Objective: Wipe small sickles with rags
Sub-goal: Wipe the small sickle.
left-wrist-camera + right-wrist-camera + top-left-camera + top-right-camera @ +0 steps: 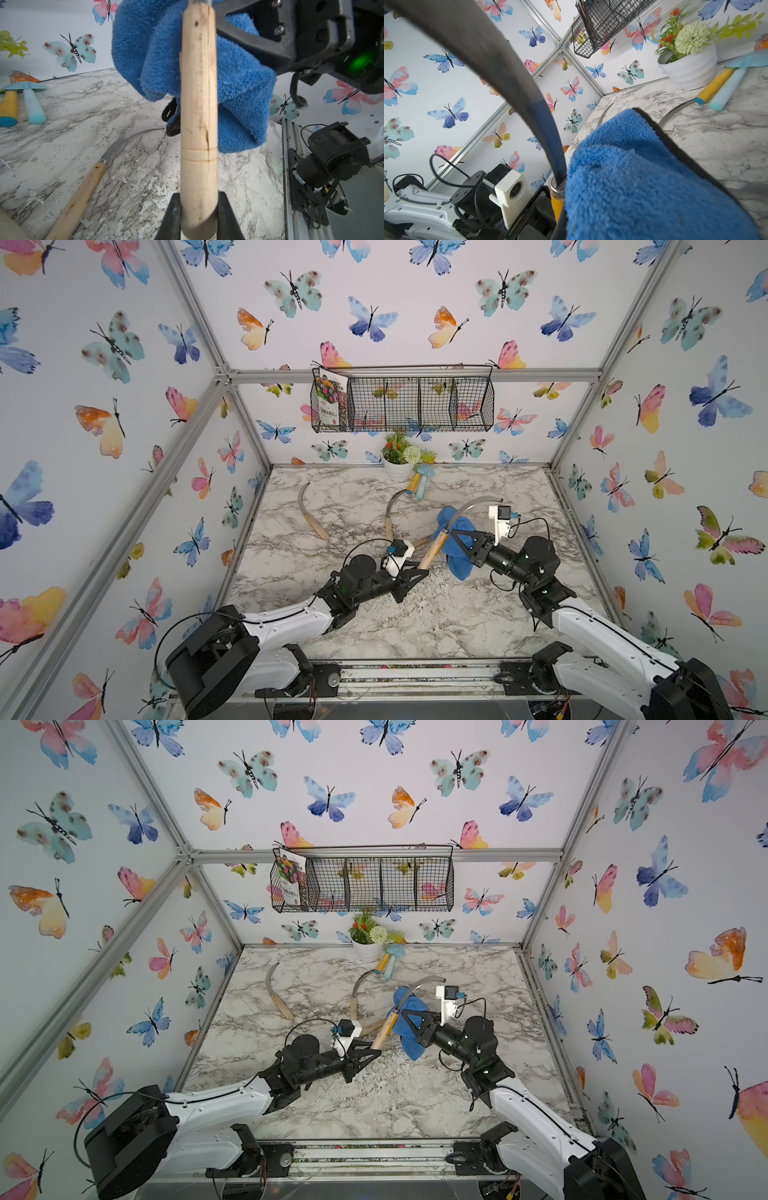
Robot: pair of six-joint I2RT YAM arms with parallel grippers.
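My left gripper [422, 568] [199, 195] is shut on the butt end of a small sickle's pale wooden handle [434, 549] [198, 104], holding it above the table. Its grey blade [478, 504] [508, 79] curves up and to the right. My right gripper [454, 536] is shut on the blue rag [459, 547] [633, 176], which is bunched against the sickle where blade meets handle. The rag hides the right fingertips. Two more sickles [309, 514] [390, 510] lie on the marble table, and a third handle [420, 542] shows behind my left gripper.
A white flower pot [398, 470] stands at the back wall with yellow and light-blue mushroom-shaped toys [419, 485] leaning beside it. A black wire basket [403, 404] holding a seed packet hangs on the wall above. Aluminium frame posts [575, 506] border the table.
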